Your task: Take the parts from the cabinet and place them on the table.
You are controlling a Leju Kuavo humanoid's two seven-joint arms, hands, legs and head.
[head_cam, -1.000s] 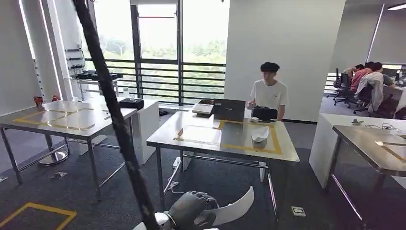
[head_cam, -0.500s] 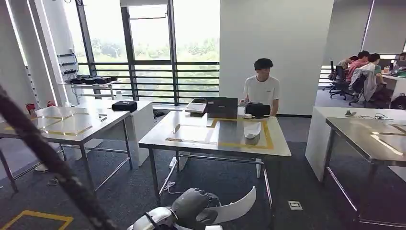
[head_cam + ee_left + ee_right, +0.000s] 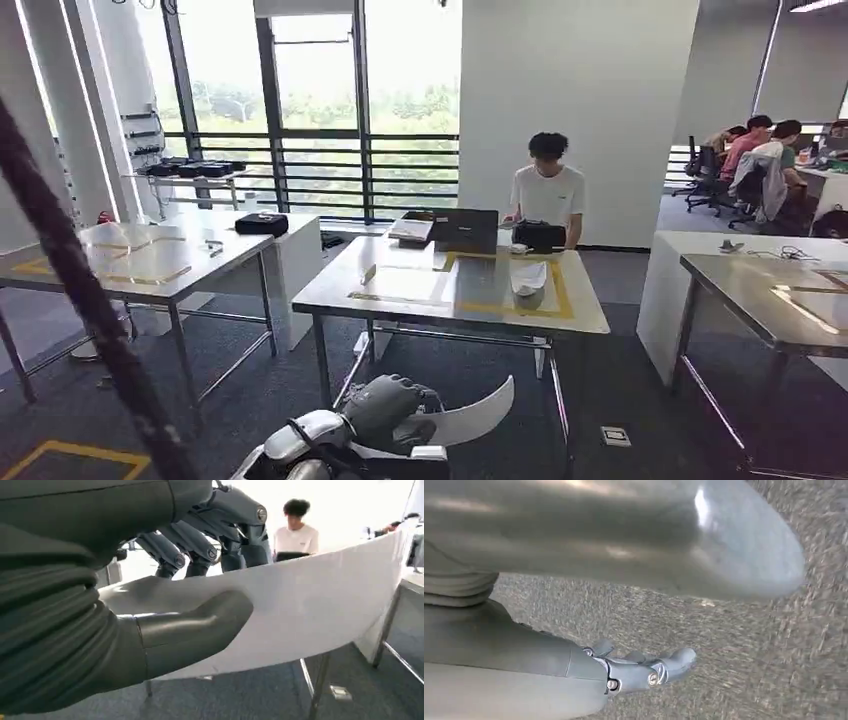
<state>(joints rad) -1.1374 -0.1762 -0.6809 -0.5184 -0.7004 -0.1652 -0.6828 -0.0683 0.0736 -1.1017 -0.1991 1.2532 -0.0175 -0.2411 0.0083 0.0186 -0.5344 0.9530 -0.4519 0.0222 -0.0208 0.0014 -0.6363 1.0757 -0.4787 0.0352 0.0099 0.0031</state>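
In the head view my left hand (image 3: 385,408) is low in front of me and grips a long, curved white part (image 3: 470,415) that sticks out to the right. In the left wrist view the thumb (image 3: 200,625) presses on the white part (image 3: 310,610) and the darker fingers wrap over its far edge. Ahead stands a steel table (image 3: 420,283) with a yellow taped rectangle, where another white part (image 3: 527,277) lies. My right hand (image 3: 644,672) hangs over grey carpet, fingers loosely extended and holding nothing.
A person (image 3: 547,195) sits behind the table with a laptop (image 3: 465,230) and a black bag (image 3: 538,236). Steel tables stand to the left (image 3: 130,255) and right (image 3: 770,290). A dark strap (image 3: 90,300) crosses the left foreground. More people sit at the far right.
The camera has turned and shifted, so the whole room and the dark strap sit differently in the picture. My left hand still holds the white part.
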